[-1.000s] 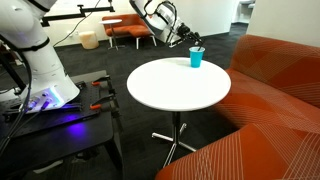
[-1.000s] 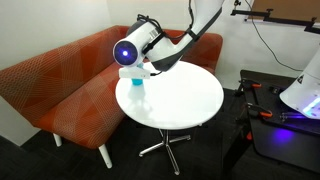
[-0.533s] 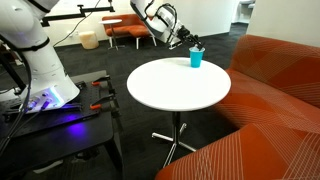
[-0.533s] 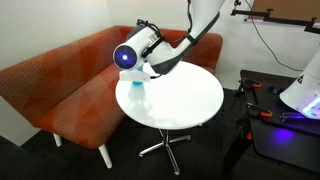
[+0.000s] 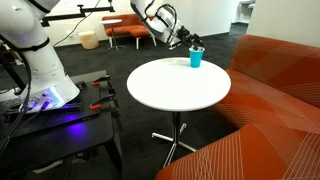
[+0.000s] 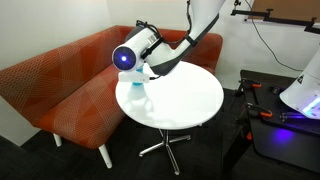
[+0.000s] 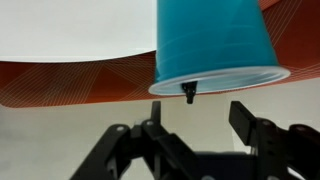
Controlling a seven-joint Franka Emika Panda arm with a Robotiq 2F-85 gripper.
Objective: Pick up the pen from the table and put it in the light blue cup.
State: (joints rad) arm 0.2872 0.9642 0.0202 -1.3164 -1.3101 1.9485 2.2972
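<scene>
The light blue cup (image 5: 196, 59) stands near the far edge of the round white table (image 5: 170, 88), and also shows in the exterior view (image 6: 137, 83) from the sofa side. The wrist view is upside down, so the cup (image 7: 212, 45) hangs rim-down there. The dark end of the pen (image 7: 187, 93) pokes out past the cup's rim, so the pen stands inside the cup. My gripper (image 7: 198, 128) hovers just above the cup mouth (image 5: 191, 42), open, with nothing between its fingers. In the exterior view from the sofa side the wrist housing (image 6: 130, 55) hides the fingers.
An orange sofa (image 6: 60, 85) curves round the far side of the table, close behind the cup. A dark low bench with tools (image 5: 50, 115) and the white robot base (image 5: 35, 60) stand beside the table. The table's metal pedestal (image 5: 176, 135) has splayed feet.
In an exterior view the wrist has shifted very slightly down. The cup has not moved.
</scene>
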